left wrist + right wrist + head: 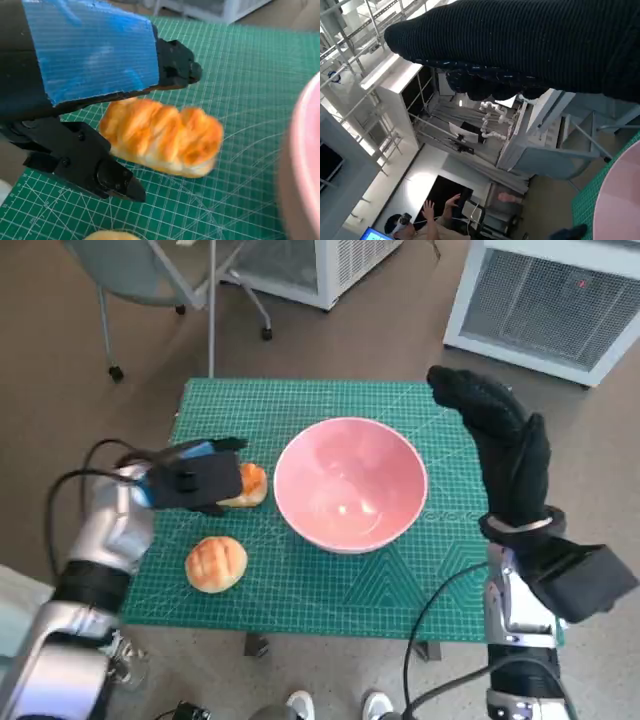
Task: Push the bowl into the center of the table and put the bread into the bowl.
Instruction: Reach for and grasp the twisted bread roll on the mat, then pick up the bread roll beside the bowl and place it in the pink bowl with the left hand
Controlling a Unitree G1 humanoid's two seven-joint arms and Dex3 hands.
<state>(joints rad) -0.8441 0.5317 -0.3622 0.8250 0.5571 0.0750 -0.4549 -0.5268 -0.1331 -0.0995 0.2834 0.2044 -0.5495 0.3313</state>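
A pink bowl [350, 485] stands near the middle of the green mat [300, 405]; its rim [305, 165] also edges the left wrist view, and the bowl's rim [620, 200] appears again in the right wrist view. A long golden bread [162, 135] lies on the mat just left of the bowl, and this bread [250, 485] is half covered in the head view. My left hand [195, 477] hovers over it, fingers [117, 180] spread to either side with a gap showing. A round bun [215, 563] lies nearer the front edge. My right hand [495, 430] is stretched out flat, empty, right of the bowl.
A chair [150, 280] and white units [550, 300] stand beyond the table's far edge. A person's shoes [378, 705] show at the near edge. A person [427, 225] sits far off in the right wrist view. Cables [70, 485] loop by my left forearm.
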